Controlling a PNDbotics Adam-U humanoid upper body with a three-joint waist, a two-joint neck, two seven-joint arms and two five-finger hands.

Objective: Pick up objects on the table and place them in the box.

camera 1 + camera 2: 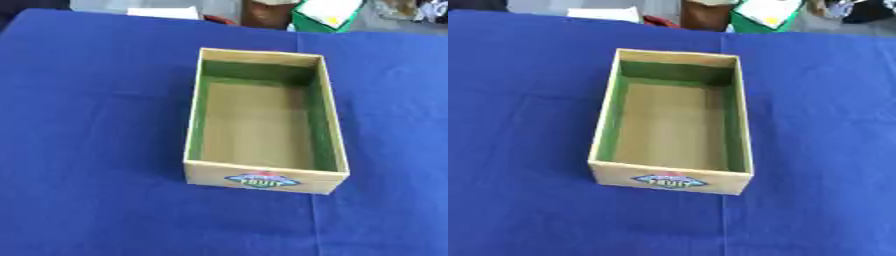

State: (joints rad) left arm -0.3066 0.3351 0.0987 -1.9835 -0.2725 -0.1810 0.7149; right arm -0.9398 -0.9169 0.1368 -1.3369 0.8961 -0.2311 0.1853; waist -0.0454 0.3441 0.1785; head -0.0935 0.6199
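Right now we are looking down at the box [264, 122], open-topped and sitting near the middle of the desk [87, 125], which is draped in a blue cloth; its floor is bare, with green inner walls and a fruit label [262, 180] on the near wall. Neither of our hands is showing, so we cannot tell how the fingers are set. No loose objects are lying on the cloth. We are judging this as a pause between picks: next we are needing something to reach for
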